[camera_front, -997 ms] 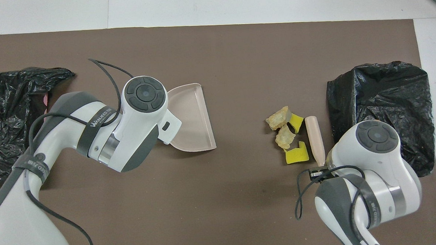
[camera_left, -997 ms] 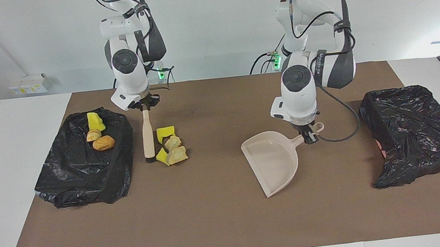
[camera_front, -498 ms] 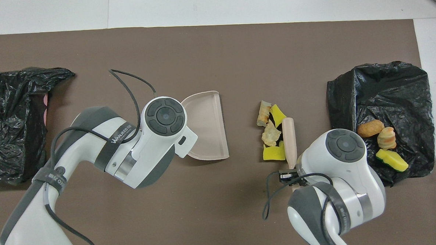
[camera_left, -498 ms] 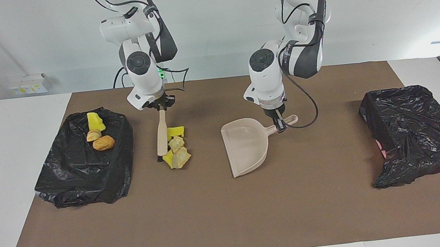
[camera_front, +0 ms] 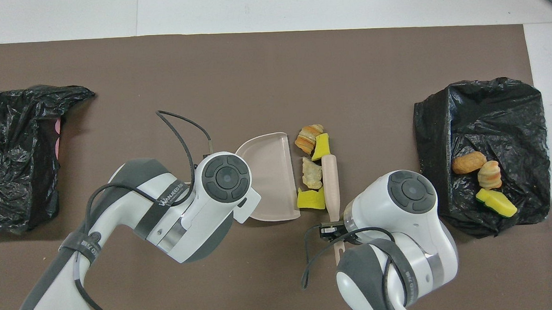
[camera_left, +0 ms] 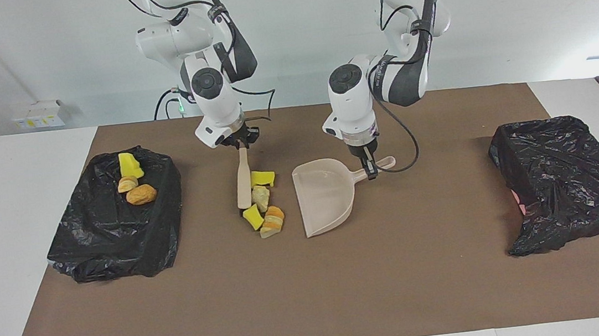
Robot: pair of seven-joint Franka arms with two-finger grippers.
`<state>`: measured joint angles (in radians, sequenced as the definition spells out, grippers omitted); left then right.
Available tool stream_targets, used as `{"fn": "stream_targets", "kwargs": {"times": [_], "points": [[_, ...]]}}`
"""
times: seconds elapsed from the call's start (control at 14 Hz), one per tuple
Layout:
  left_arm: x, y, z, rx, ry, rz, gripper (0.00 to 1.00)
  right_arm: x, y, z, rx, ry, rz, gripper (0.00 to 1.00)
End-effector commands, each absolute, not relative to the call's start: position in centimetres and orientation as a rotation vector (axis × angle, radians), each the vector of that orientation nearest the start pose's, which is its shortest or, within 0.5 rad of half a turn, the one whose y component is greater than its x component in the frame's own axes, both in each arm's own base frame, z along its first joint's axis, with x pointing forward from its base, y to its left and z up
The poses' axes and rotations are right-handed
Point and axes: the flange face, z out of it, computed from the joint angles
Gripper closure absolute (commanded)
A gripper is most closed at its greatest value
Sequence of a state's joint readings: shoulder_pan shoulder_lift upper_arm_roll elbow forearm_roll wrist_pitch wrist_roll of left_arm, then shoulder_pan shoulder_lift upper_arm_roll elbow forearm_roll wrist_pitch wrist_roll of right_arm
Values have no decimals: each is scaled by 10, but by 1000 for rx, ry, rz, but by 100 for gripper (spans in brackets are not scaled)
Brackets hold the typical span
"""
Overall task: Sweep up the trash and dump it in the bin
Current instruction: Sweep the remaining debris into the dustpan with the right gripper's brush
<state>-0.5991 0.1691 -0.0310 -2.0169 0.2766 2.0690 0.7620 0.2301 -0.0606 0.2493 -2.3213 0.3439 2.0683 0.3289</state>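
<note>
My right gripper (camera_left: 241, 142) is shut on the top of a wooden-handled brush (camera_left: 243, 182) whose head rests on the mat. Against the brush lies the trash (camera_left: 262, 202): two yellow sponge pieces and two tan bread-like chunks, also in the overhead view (camera_front: 311, 172). My left gripper (camera_left: 370, 169) is shut on the handle of a beige dustpan (camera_left: 325, 196) that lies flat, its open lip facing the trash a short gap away. In the overhead view the brush (camera_front: 331, 185) and the dustpan (camera_front: 270, 178) flank the pile.
A black-bag-lined bin (camera_left: 117, 237) at the right arm's end holds a yellow-and-green sponge piece (camera_left: 129, 164) and two bread chunks (camera_left: 141, 194). A second black-bagged bin (camera_left: 568, 179) stands at the left arm's end. A brown mat (camera_left: 312, 289) covers the table.
The right gripper has swept the brush and the trash pile toward the table's middle. The left gripper has slid the dustpan toward the pile, so the gap has closed to a narrow strip.
</note>
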Motion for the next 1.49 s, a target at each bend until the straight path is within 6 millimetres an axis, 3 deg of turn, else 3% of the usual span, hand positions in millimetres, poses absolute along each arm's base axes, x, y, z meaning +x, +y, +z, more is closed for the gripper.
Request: {"fn": "stream_targets", "kwargs": {"times": [0.0,0.28,0.43,0.57,0.71,0.85,0.93,1.07,1.14,1.28,1.42], "points": [[448,-322,361,-2097,2018,174,100,422,254,355,-2773,224,443,100],[448,-324,357,-2129,1998,91,100,426,288,383,-2732,226,429,100],[446,-322,355,-2135,1994,91,100,430,281,403,-2759,185,445,100],[448,-314,351,-2198,1964,100,100,442,259,416,-2934,49,402,100],[453,-305,349,-2277,1930,107,100,451,243,410,-3057,-197,329,100],[456,-301,349,-2328,1891,108,100,478,205,395,-3089,-464,302,100],[456,-301,348,-2365,1848,111,100,495,199,385,-3142,-580,273,100],[458,-301,350,-2418,1774,135,100,533,198,372,-3227,-731,249,100],[456,-302,351,-2436,1743,147,100,542,196,370,-3254,-797,238,100],[449,-303,352,-2469,1674,204,100,541,195,355,-3244,-863,269,100],[448,-302,352,-2471,1658,236,100,533,211,340,-3219,-890,297,100]]}}
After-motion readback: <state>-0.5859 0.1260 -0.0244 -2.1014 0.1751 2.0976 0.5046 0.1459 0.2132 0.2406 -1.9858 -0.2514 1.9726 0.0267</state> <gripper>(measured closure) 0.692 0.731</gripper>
